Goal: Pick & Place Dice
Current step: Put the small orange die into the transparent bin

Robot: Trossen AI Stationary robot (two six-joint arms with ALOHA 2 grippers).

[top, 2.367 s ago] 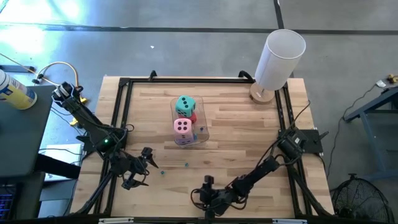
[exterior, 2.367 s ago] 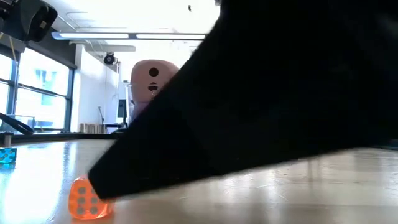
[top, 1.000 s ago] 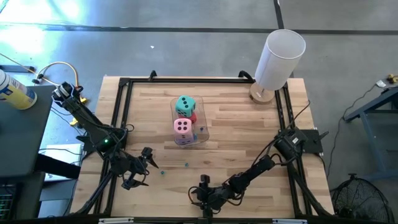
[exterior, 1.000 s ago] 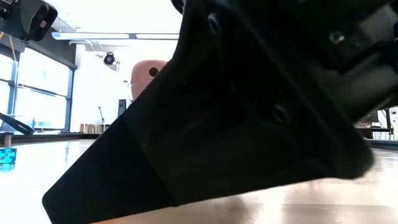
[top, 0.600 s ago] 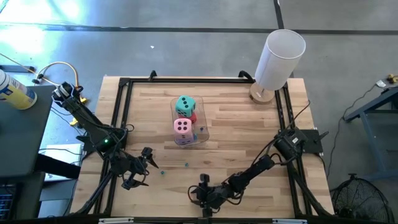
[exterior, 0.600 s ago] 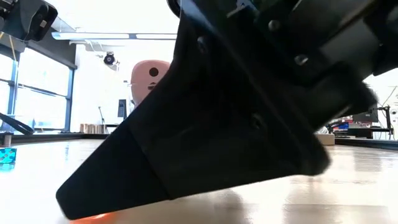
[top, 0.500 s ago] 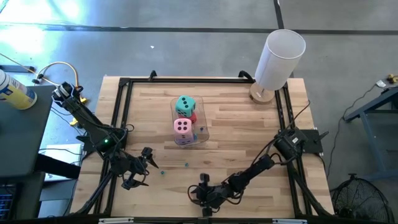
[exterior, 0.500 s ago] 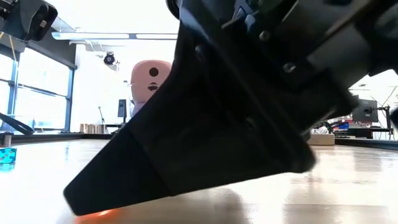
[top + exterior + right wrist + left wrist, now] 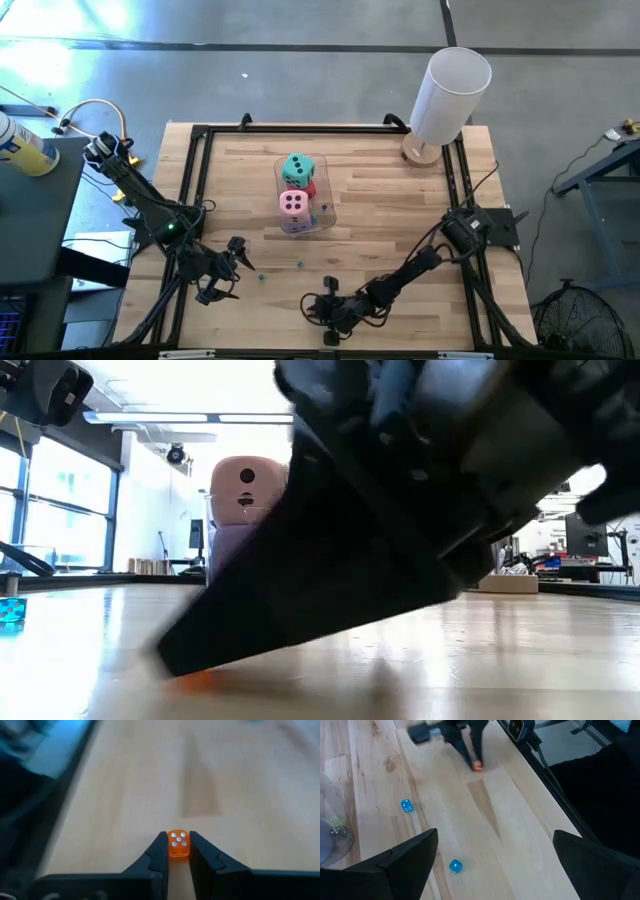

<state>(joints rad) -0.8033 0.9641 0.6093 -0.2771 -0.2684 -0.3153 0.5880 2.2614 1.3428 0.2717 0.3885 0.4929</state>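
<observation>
My right gripper (image 9: 178,851) is low at the table's near edge (image 9: 318,308), shut on a small orange die (image 9: 178,843) with white pips. In the left wrist view that die (image 9: 477,765) shows under the right gripper's tips. The large dice sit stacked in a clear container (image 9: 322,218) at mid-table: teal (image 9: 297,168), red (image 9: 311,188), pink (image 9: 292,204) and purple (image 9: 228,542). My left gripper (image 9: 228,270) hangs open over the near left (image 9: 495,845), touching nothing. My right gripper pinches the small orange die by two opposite side faces (image 9: 170,848), only at the free ends of its fingers (image 9: 156,854). The fingers slant down toward the table's near left. The die (image 9: 200,678) sits at table height; I cannot tell whether it is lifted clear.
Two tiny blue dice (image 9: 407,805) (image 9: 455,866) lie on the wood between the grippers. A tall white cylinder (image 9: 448,92) stands at the far right corner. A black frame rail (image 9: 196,190) borders the table.
In the low view my right gripper's near finger has drawn in across the table toward the orange die, and its tip now stands just off the wood. The die has shifted a little the same way. My left arm has kept still.
</observation>
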